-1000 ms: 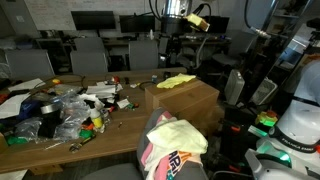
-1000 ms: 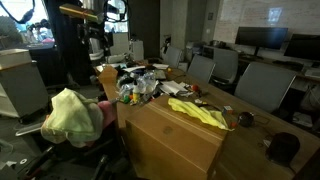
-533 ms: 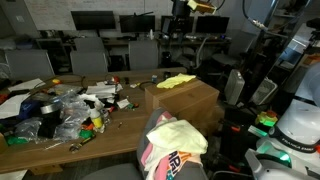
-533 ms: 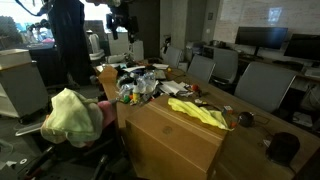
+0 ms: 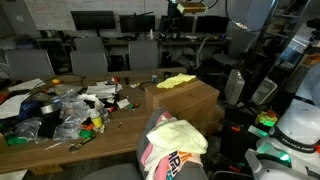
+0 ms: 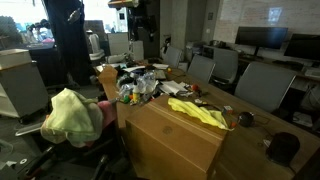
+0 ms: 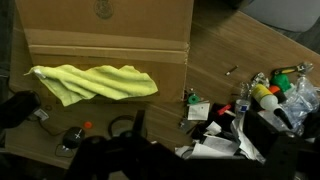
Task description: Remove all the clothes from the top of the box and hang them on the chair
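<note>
A pale yellow cloth (image 7: 95, 82) is lying crumpled across the top of the brown cardboard box (image 7: 110, 35), reaching toward its right edge. Beside the box, the wooden bench (image 7: 225, 55) is carrying a heap of plastic bags and bottles (image 7: 268, 105). Dark blurred shapes are filling the lower edge.

You're in an office or computer lab. In both exterior views, dark monitors (image 5: 95, 19) (image 6: 262, 38) sit in rows on desks along the back. Grey swivel office chairs (image 5: 88, 55) (image 6: 262, 85) ring a long wooden meeting table (image 5: 118, 128) cluttered with bags and supplies.
</note>
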Tool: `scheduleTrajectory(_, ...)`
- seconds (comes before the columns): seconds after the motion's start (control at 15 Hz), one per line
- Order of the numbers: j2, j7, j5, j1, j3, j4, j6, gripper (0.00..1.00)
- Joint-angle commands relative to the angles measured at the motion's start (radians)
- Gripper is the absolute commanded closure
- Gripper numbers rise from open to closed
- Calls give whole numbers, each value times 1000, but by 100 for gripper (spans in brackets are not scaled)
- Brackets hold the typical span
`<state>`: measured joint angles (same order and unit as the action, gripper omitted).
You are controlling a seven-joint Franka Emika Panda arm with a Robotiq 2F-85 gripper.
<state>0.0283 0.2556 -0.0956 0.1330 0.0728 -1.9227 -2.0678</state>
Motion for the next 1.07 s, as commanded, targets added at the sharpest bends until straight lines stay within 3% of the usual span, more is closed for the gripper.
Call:
scheduleTrajectory(0.0,-151,5,-13,-2,24,187,37,0)
scheduleTrajectory(0.47,-397,-28,86,35,68,441,117,0)
scheduleTrajectory(1.0,-556,-17,191,90,69,515,228,0)
